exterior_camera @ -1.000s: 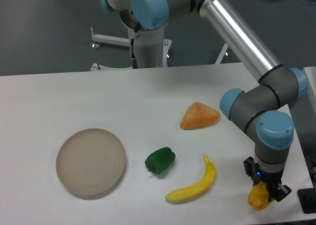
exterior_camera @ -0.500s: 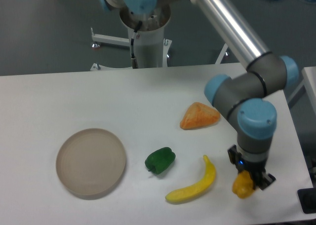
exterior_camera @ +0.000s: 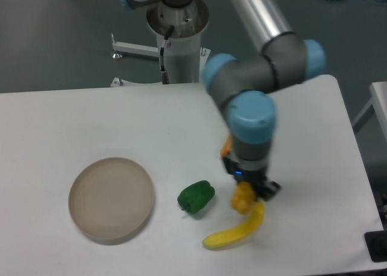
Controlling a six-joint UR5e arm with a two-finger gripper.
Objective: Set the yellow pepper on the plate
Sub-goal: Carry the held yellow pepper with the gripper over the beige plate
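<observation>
My gripper [exterior_camera: 247, 194] hangs above the table right of centre, shut on the yellow pepper [exterior_camera: 243, 198], a small yellow-orange lump that sticks out below the black fingers. The pepper is held high above the table, by the upper end of a banana in the view. The round beige plate [exterior_camera: 111, 198] lies flat at the left with nothing on it, well to the left of the gripper.
A green pepper [exterior_camera: 196, 197] sits between the plate and the gripper. A long yellow banana [exterior_camera: 236, 229] lies below the gripper. An orange wedge [exterior_camera: 226, 146] is mostly hidden behind the arm's wrist [exterior_camera: 250, 131]. The table's right edge and a black object [exterior_camera: 377, 247] are at the far right.
The arm has swung left from the table's right front corner, carrying the yellow pepper across the banana toward the middle. The wedge is now covered by the wrist.
</observation>
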